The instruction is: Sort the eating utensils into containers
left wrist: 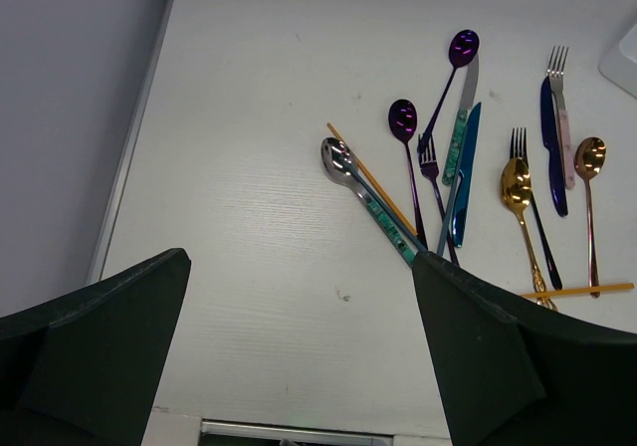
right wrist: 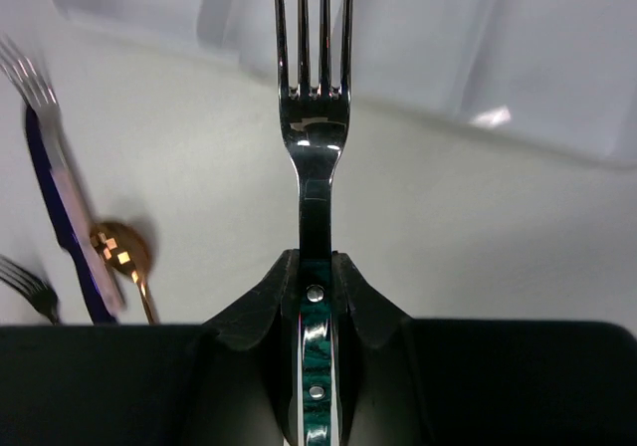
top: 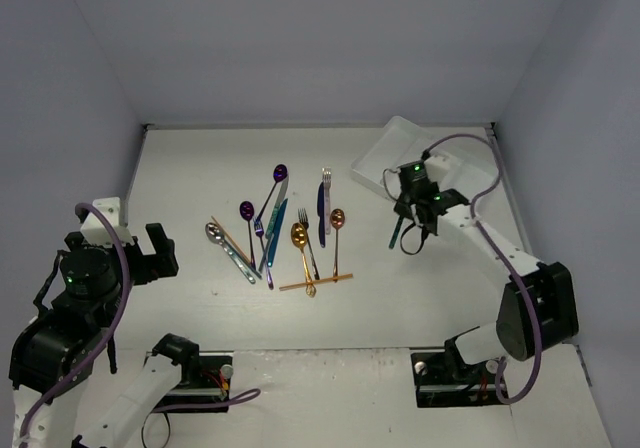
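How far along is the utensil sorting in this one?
Nothing looks sorted yet: the visible parts of the white tray seem empty. In hand: the right gripper is shut on a teal-handled fork near the tray. Remaining: about a dozen utensils on the table; the left gripper is open and empty.

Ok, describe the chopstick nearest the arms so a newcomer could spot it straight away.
Start at the white tray at the far right of the table, then look left to the spread of coloured cutlery mid-table. At its near edge lies an orange chopstick. It alone lies crosswise, across the handle of the gold spoon; the other chopstick runs diagonally at the spread's left side.
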Robot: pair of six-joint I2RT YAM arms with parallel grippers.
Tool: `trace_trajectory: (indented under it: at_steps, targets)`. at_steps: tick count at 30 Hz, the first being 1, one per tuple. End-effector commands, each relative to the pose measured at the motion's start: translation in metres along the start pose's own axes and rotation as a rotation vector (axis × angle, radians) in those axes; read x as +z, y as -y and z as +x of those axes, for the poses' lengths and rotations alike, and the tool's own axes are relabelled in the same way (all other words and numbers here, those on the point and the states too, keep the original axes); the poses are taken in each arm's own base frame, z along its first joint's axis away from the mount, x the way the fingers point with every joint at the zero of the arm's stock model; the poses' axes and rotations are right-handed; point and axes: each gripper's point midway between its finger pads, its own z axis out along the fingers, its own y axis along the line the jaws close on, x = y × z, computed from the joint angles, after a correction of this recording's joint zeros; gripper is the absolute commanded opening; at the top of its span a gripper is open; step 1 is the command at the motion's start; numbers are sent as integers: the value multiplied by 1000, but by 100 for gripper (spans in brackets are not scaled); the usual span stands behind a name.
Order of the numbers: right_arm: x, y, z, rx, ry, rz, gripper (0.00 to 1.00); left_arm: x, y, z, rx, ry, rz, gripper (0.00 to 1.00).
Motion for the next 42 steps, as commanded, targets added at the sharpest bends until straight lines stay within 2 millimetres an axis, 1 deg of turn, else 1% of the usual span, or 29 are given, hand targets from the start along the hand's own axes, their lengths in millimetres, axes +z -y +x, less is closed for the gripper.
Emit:
trace_trajectory:
  at_steps: [1,2,3,5,6,8,9,11,15,16,18,22,24,26,29,31,33,35,37,39,41,42]
  targets:
    - [-8,51,-85,72,121,66,0,0,12,-15,-54,26,45,94]
    - [1,70,-96,100,118,100,0,0,13,-14,-57,22,51,94]
    - [8,83,-101,113,108,118,0,0,14,-14,-65,20,55,94]
    - [23,98,-108,124,80,135,0,0,19,-12,-81,13,75,94]
    - [40,122,-110,155,53,180,0,0,21,-11,-85,8,87,94]
    - [54,131,-123,175,51,185,0,-1,26,-9,-95,-3,114,94]
    - [66,138,-122,190,36,192,0,-1,27,-9,-98,-3,117,94]
    - [78,143,-129,212,41,196,0,-1,27,-8,-103,-7,118,94]
    - [107,148,-130,222,17,209,0,-2,29,-9,-112,-13,127,94]
    - [116,150,-127,219,4,215,0,-2,30,-8,-114,-15,134,94]
    - [126,151,-126,216,-8,217,0,-2,32,-8,-118,-18,140,94]
    - [138,148,-124,195,-31,199,1,-1,34,-6,-119,-30,148,94]
    - [142,150,-120,187,-43,207,9,0,35,-4,-121,-37,148,94]
    - [142,153,-121,176,-37,221,15,0,35,-4,-122,-40,150,94]
    - [139,156,-126,149,-23,235,14,0,37,-4,-129,-43,159,94]
    - [136,158,-134,128,-4,247,17,0,38,-4,-133,-46,160,94]
    - [136,159,-137,118,0,248,30,1,39,-4,-139,-50,162,94]
    - [137,162,-138,117,0,257,45,1,41,-3,-151,-58,169,94]
    - [136,164,-139,119,3,261,55,1,44,0,-181,-72,172,94]
    - [128,159,-147,121,23,244,60,2,47,5,-230,-98,176,94]
    - [114,147,-160,119,58,205,62,3,46,11,-240,-120,163,94]
    - [105,135,-168,105,82,174,62,2,47,13,-245,-128,162,94]
